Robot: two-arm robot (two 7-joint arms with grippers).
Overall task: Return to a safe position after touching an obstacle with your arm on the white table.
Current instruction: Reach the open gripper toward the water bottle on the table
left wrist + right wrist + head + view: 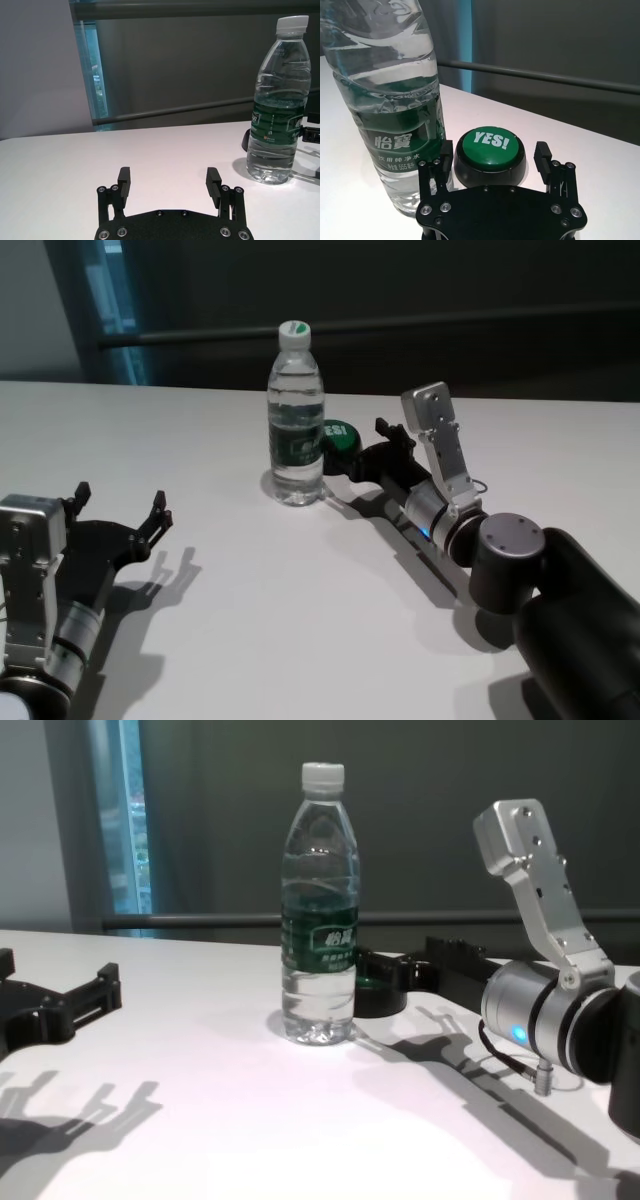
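Head view — water bottle point(297, 420) upright mid-way across the white table point(300, 610), green button point(338, 444) just behind it on the right. Right gripper point(385, 452) low beside the bottle, reaching toward the button; left gripper point(118, 508) well apart on the left, fingers spread, empty.

Left wrist view: jaws wide, nothing between them.

Right wrist view — jaws open, holding nothing, one finger point(445, 151) just beside the bottle; contact unclear.

Chest view: bottle stands between both arms.
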